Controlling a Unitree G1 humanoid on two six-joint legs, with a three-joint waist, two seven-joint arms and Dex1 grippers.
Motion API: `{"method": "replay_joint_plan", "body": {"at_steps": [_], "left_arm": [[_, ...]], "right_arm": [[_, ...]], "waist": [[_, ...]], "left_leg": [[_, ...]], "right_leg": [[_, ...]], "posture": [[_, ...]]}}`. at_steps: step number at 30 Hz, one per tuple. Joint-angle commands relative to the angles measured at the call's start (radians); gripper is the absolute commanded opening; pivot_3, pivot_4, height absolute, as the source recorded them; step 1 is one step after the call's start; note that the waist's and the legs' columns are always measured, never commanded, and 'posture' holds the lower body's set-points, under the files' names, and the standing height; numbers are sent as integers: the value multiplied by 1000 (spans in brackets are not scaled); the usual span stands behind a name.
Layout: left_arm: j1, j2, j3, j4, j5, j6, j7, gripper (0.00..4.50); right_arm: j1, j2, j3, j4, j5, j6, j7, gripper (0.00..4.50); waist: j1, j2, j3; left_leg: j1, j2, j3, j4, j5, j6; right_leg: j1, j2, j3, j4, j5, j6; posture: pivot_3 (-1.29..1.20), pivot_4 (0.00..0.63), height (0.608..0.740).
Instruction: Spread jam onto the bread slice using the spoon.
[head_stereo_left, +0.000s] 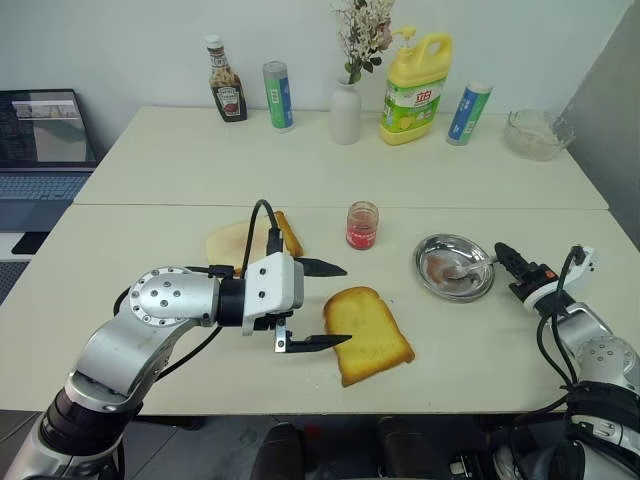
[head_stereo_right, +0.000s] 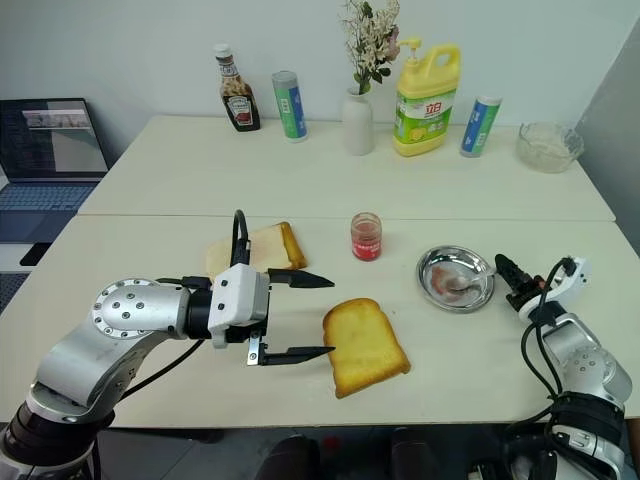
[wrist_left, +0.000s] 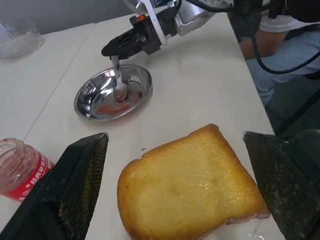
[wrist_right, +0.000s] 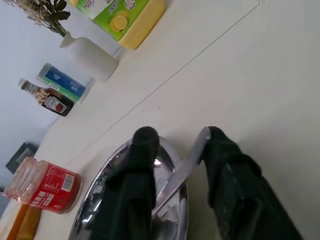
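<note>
right wrist view: right gripper (wrist_right: 175, 150), fingers straddling the spoon (wrist_right: 185, 167) handle without clamping, handle slanting toward one o'clock; left gripper (head_stereo_left: 330, 305) open.

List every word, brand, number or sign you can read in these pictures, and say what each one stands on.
"立白": red badge on the yellow detergent bottle; the rest of its green label is too small to read.
Ketchup bottle: label too small to read.
Green tube and blue tube: print too small.
Jam jar's red label: barcode and fine print, blurred.
Laptop screen: unreadable.
</note>
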Motion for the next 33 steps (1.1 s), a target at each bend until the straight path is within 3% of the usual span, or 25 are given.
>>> {"method": "replay_joint_plan", "body": {"at_steps": [1,2,11,17,21,26,33], "left_arm": [[-7,1,0,-5,13,-30,-4,4500],[-6,1,1,-3,15,-32,-4,4500],[20,-16,37,30,12,-30,34,4500],[75,-32,160,63,3,24,154,4500],[135,-12,236,60,-34,60,162,4500],[93,-36,258,100,-23,62,210,4500],[109,-88,269,51,-60,101,286,4500]], "right_arm": [[-18,5,-30,-36,54,24,-12,232],[-17,6,-30,-39,59,24,-13,25],[-3,-8,-45,-203,148,76,-60,25],[36,-120,26,-511,156,133,-58,25],[-75,-186,134,-644,122,121,-63,25],[-268,-162,325,-590,-31,34,-29,25],[-497,-9,558,-326,-300,-211,57,25]], "waist": [[0,0,0],[0,0,0],[0,1,1],[0,5,3],[-14,6,4],[-19,6,4],[-19,5,4]], "left_leg": [[0,0,0,0,0,0],[0,0,0,0,0,0],[0,0,0,0,0,0],[-4,0,0,0,0,0],[-4,1,1,0,0,0],[-4,1,0,0,0,0],[-7,1,1,0,0,0]], "right_leg": [[0,0,0,0,0,0],[0,0,0,0,0,0],[0,0,0,0,0,0],[-4,0,0,1,0,1],[-5,0,1,1,-1,2],[-6,1,0,1,-1,2],[-10,0,1,1,2,-2]], "posture": [[0,150,740],[0,150,740],[0,150,740],[0,150,740],[0,150,740],[0,150,740],[0,150,740]]}}
